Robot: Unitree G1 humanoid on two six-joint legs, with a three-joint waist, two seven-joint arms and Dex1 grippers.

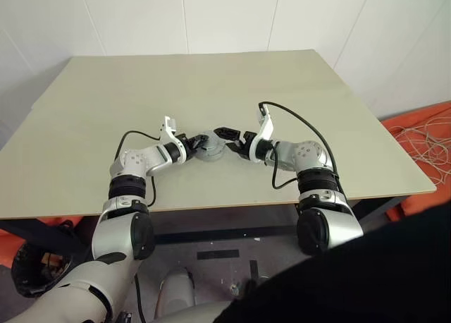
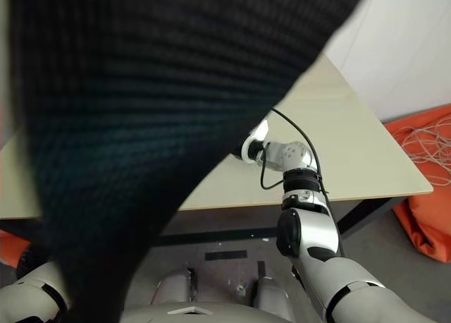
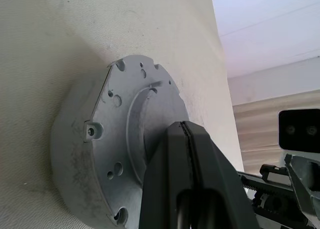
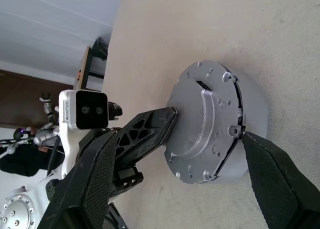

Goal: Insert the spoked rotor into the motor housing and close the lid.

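The lid (image 3: 135,114), a silver disc with small holes and a raised centre, sits on the grey motor housing (image 4: 255,114) at the middle of the table (image 1: 211,83). The spoked rotor is hidden from view. My left gripper (image 3: 184,126) is shut with nothing between its fingers, and its tip rests against the lid's raised centre. From the other side, my right gripper (image 1: 229,141) stands open. One of its fingers (image 4: 280,184) is beside the housing's rim, and the other is on the far side of the lid.
The beige table's front edge (image 1: 211,206) lies close below both arms. Orange padding with loose cables (image 1: 423,136) is on the floor to the right. A dark fabric (image 2: 141,125) hangs close in front of the right eye camera.
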